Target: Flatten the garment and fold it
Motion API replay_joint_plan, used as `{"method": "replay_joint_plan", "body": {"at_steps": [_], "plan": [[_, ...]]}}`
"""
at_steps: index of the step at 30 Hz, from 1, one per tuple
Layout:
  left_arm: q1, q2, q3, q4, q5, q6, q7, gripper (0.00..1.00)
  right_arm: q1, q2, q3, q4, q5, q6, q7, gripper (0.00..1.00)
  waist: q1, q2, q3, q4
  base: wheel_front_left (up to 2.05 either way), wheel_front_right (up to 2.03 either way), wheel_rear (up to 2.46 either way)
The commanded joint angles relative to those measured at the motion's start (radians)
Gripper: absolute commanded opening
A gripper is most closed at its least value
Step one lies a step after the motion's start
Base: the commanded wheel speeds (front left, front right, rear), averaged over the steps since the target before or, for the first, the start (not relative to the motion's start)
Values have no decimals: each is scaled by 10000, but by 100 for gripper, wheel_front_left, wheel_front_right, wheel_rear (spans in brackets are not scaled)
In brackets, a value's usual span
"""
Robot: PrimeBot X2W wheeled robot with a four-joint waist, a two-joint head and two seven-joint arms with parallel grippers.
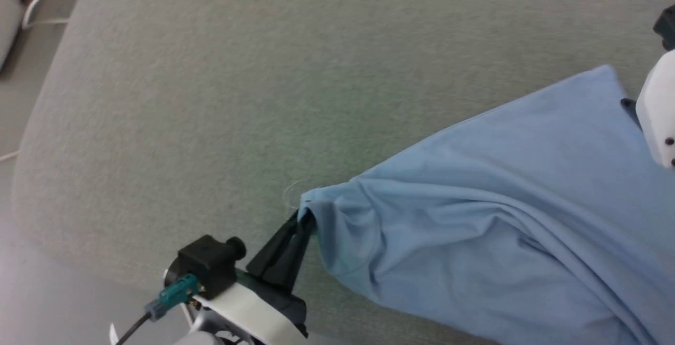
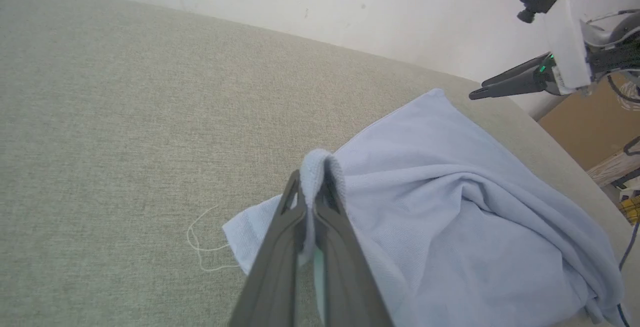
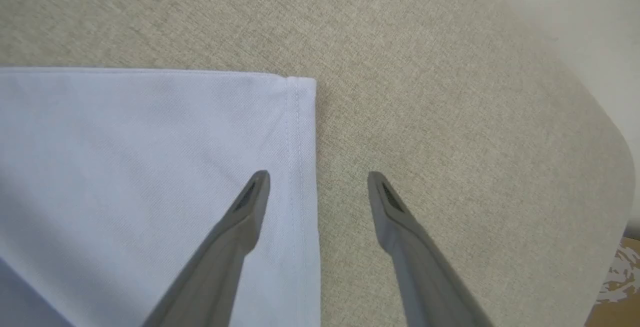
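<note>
Perhaps untouched, garment (image 3: 150, 167) hem between parted right fingers (image 3: 240, 227); open cushion (image 3: 425, 92) beyond.

Head camera looks steeply down; both wrist cameras sit close by the shirt (image 1: 501, 218), which all three views share.

Beige woven upholstered surface (image 1: 253, 70) w/ rounded edge; grey floor (image 1: 31, 297), white cable (image 1: 31, 5); white wall (image 2: 350, 2); cardboard box (image 2: 590, 122) by it.

garment (image 1: 501, 218) on cushion (image 1: 263, 70) — right side, front edge
</note>
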Motion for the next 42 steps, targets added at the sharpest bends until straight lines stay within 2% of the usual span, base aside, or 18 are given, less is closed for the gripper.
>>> {"method": "replay_joint_plan", "body": {"at_steps": [1, 8, 12, 13, 14, 19, 25, 31, 37, 42], "plan": [[-202, -110, -52, 83, 126, -81, -92, 0, -213, -26, 119, 230, -127, -19, -38, 100, -4, -1, 854, 946, 0, 0, 0], [-511, -549, -364, 301, 280, -294, -229, 0, -799, -571, 984, 1600, -219, -19, -47, 100, -4, -1, 1170, 1548, 0, 0, 0], [-580, -683, -449, 356, 304, -329, -268, 0, -622, -844, 1751, 1980, 196, -19, 31, 100, -4, -1, 1205, 1633, 0, 0, 0], [-591, -713, -467, 383, 301, -340, -278, 0, -539, -890, 1941, 2017, 416, -19, 68, 97, -4, -1, 1197, 1632, 0, 0, 0], [-598, -736, -478, 415, 298, -347, -288, 0, -474, -963, 2115, 2028, 616, -19, 84, 0, -4, -1, 1180, 1621, 0, 0, 0], [-627, -630, -365, 543, 316, -323, -357, 0, -623, -1317, 2378, 2082, 939, -19, -766, 0, -4, -1, 845, 1352, 0, 0, 0], [-664, -131, 36, 369, 405, -123, -382, 0, -1122, -1176, 1975, 2111, 952, -19, -2891, 0, -4, -1, -2, 667, 0, 0, 0], [-670, 492, 606, -215, 520, 209, -407, 0, -1187, -1371, 1542, 1846, 1312, -19, -4636, 0, -4, -1, -1066, -247, 0, 0, 0], [-688, 1112, 1503, -1140, 530, 682, -507, 0, -1149, -1455, 1094, 1001, 1409, -19, -5734, 0, -4, -1, -2070, -1224, 0, 0, 0], [-1001, 1858, 2198, -1935, 759, 903, -400, 0, -1000, -1488, 771, -125, 1459, -19, -6232, 0, -4, -1, -2708, -1883, 0, 0, 0]]}}
